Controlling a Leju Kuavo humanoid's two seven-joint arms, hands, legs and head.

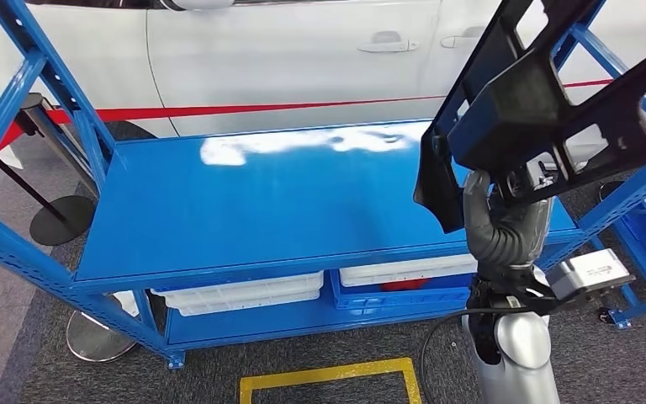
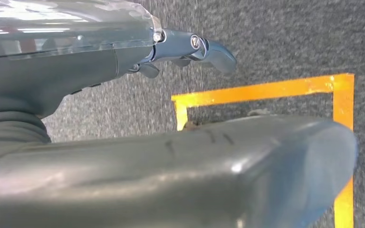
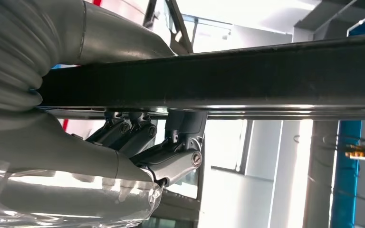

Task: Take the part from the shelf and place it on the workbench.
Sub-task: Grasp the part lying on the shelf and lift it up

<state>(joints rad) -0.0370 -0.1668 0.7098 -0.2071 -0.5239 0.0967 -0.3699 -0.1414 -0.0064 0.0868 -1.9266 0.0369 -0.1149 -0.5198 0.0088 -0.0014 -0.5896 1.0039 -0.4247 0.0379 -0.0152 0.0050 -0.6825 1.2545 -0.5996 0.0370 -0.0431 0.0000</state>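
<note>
One big black part is up in the air over the right end of the blue shelf. The right hand grips it from below. The left hand hangs over grey carpet with yellow tape, holding nothing, fingers apart. A white car stands behind the shelf.

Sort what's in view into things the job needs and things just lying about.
Job:
black part, gripped by the right hand
blue workbench

Lying about:
white bins underneath
white car
yellow floor marking
post base
</note>
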